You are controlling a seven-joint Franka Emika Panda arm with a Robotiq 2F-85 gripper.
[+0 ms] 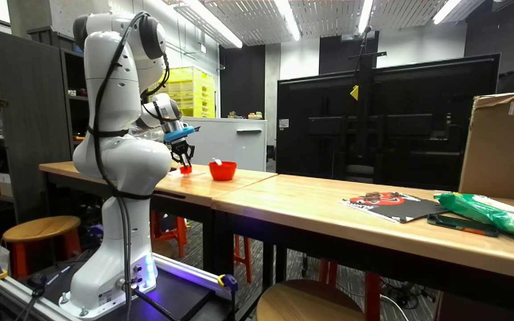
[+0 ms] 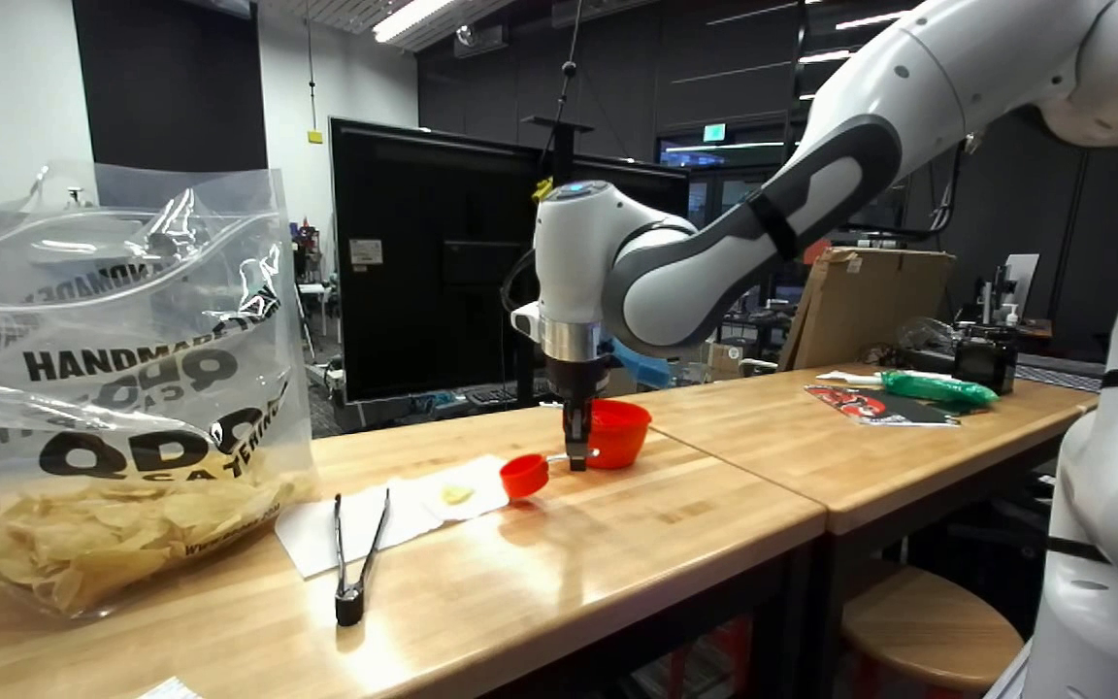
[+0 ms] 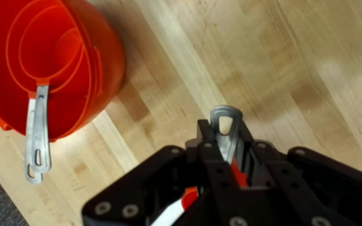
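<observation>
A small, round, red plastic cup (image 2: 524, 476) with a flat silver metal handle (image 3: 227, 144) is in the air, just above the brown wooden table (image 2: 501, 592). The black gripper (image 3: 225, 129) pinches the handle tight between its two fingers (image 3: 205, 131), and the tip of the handle pokes out past them. The cup is near one end of some white paper (image 2: 413, 507), where a yellow potato chip (image 2: 456, 495) lies. Close by, a big red plastic bowl (image 3: 112, 59) sits near the table's back edge, away from the white robot base (image 1: 109, 267). Two more red cups (image 3: 44, 47) are stacked inside it, and their silver handles (image 3: 42, 131) stick out over the rim. Black tongs (image 2: 350, 602) lie spread like a V, tips over the paper. Next to the paper stands a clear plastic bag (image 2: 132, 320) with yellow chips (image 2: 122, 539) at the bottom. A second wooden table (image 1: 292, 196) meets the first, edge to edge. On it lie a black, red and white flat sheet (image 1: 386, 208) and a shiny green plastic packet (image 1: 480, 213).
</observation>
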